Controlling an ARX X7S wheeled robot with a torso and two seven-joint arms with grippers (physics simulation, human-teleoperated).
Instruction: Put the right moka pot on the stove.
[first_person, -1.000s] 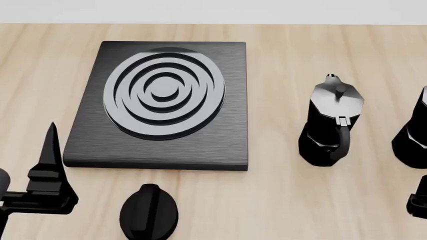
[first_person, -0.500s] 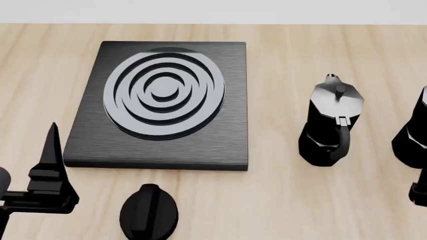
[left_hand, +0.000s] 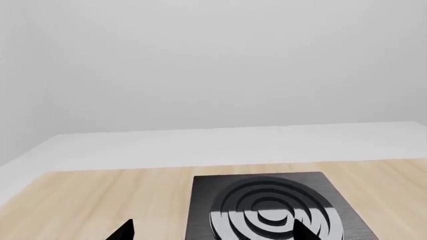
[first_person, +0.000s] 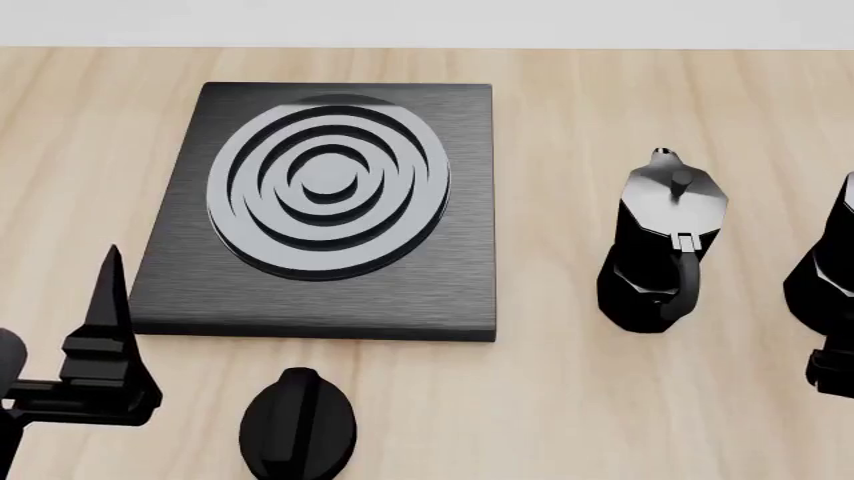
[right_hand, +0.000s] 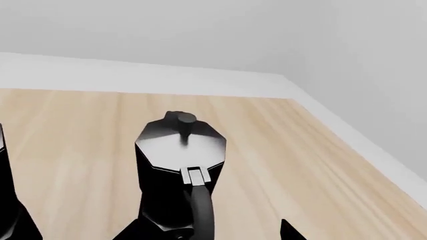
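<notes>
We saw the right moka pot (first_person: 821, 270) standing upright at the right edge of the head view, cut off by the frame, on the wooden surface (first_person: 574, 400) and well apart from the stove (first_person: 327, 205). A second moka pot (first_person: 663, 245) stood between them, handle toward us. The right tool (first_person: 830, 372) showed only as a dark piece just in front of the right moka pot; in the right wrist view the pot (right_hand: 180, 170) sat between two finger tips, so the tool was probably spread apart, touching nothing we could see. The left tool (first_person: 100, 350) hovered near the stove's front left corner, fingers apart and empty. A round black dial (first_person: 299, 425) lay in front of the stove
</notes>
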